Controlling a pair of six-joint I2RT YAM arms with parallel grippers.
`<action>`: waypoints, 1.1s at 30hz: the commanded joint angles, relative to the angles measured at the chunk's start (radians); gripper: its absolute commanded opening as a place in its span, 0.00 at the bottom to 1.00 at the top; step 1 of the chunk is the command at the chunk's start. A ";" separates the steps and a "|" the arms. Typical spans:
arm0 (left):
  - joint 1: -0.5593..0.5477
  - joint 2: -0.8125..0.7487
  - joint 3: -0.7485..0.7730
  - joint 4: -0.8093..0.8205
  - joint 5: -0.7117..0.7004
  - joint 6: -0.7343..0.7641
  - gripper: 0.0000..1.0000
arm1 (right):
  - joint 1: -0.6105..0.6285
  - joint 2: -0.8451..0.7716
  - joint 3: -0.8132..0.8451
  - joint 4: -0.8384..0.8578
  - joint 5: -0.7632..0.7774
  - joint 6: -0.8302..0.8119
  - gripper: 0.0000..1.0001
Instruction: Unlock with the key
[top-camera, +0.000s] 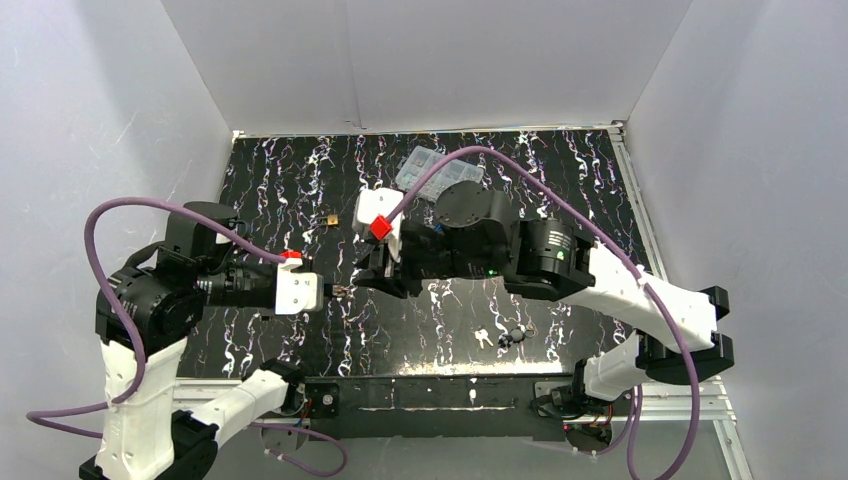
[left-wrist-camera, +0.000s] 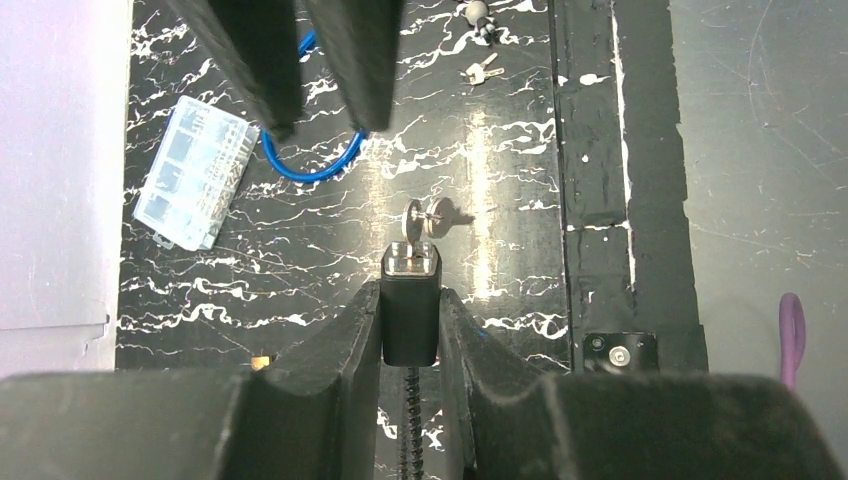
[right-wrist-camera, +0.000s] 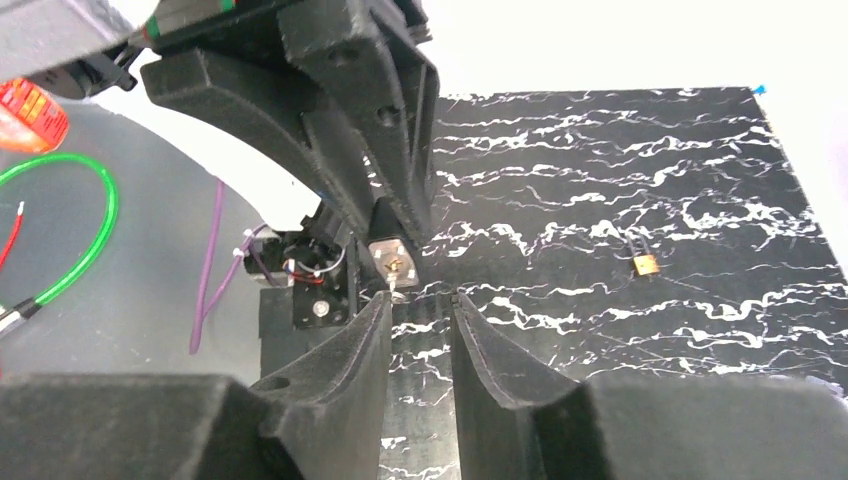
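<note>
My left gripper (left-wrist-camera: 410, 290) is shut on a black lock (left-wrist-camera: 410, 315) and holds it out level above the table, its silver end pointing at the right arm. A small silver key (left-wrist-camera: 425, 220) sticks out of that end. In the right wrist view the lock's silver face (right-wrist-camera: 392, 262) and the key (right-wrist-camera: 395, 287) sit just beyond my right gripper (right-wrist-camera: 422, 300). That gripper is open with nothing between its fingers, and the key lies by its left fingertip. From above, the lock (top-camera: 342, 291) hangs between the left gripper (top-camera: 333, 292) and the right gripper (top-camera: 366, 276).
A small brass padlock (top-camera: 329, 218) lies on the black marbled table (top-camera: 560, 160) behind the grippers. A clear plastic box (top-camera: 435, 170) sits at the back, with a blue cable loop (left-wrist-camera: 310, 170) beside it. Spare keys (top-camera: 484, 337) lie near the front edge.
</note>
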 joint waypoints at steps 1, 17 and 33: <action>-0.003 0.001 0.033 -0.028 0.043 0.001 0.00 | -0.010 -0.016 -0.008 0.071 0.055 -0.014 0.36; -0.004 -0.001 0.038 -0.014 0.031 -0.001 0.00 | -0.012 0.057 0.026 0.029 -0.036 0.047 0.28; -0.004 -0.002 0.033 -0.007 0.025 0.004 0.00 | -0.050 0.000 0.034 0.035 0.017 0.066 0.37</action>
